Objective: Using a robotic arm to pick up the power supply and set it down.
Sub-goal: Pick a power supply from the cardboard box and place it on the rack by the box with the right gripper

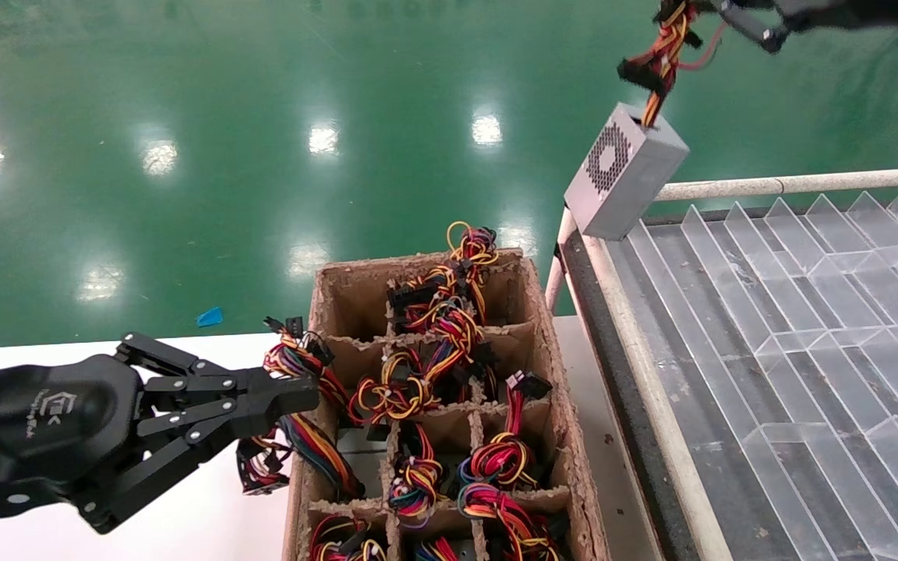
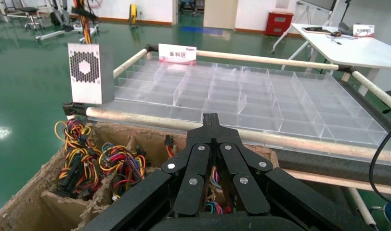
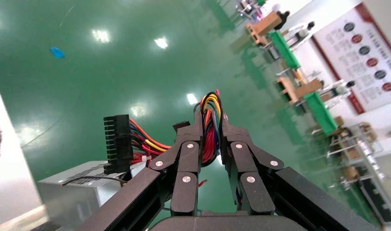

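Right gripper clamps power supply wires; sign reads 备料区.

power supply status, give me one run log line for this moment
right gripper: shut on wire bundle | power supply: hanging tilted over corner of clear divider tray | left gripper: shut, beside cardboard crate
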Available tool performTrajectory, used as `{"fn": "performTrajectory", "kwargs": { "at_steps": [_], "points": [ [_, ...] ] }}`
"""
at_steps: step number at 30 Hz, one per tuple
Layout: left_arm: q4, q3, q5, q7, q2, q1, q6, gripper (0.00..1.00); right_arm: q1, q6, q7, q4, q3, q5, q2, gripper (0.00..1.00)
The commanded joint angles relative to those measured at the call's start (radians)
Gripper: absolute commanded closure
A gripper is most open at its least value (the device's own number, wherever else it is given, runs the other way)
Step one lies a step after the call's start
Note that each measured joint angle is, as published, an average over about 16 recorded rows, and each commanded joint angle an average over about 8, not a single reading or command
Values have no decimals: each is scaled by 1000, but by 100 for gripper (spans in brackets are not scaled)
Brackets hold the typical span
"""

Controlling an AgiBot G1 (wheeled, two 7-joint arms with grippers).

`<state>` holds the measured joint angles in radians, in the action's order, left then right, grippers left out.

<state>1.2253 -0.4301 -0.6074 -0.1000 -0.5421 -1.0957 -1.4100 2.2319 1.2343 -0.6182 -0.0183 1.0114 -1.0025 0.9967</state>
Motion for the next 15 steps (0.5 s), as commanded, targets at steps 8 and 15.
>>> {"fn": "performTrajectory", "kwargs": {
  "at_steps": [8, 15],
  "points": [
    [0, 0, 0, 0, 0, 0, 0, 100, -33, -21, -10, 23, -1, 2, -18, 100],
    [0, 0, 0, 0, 0, 0, 0, 100, -60, -53, -19, 35, -5, 7, -23, 100]
  ]
}}
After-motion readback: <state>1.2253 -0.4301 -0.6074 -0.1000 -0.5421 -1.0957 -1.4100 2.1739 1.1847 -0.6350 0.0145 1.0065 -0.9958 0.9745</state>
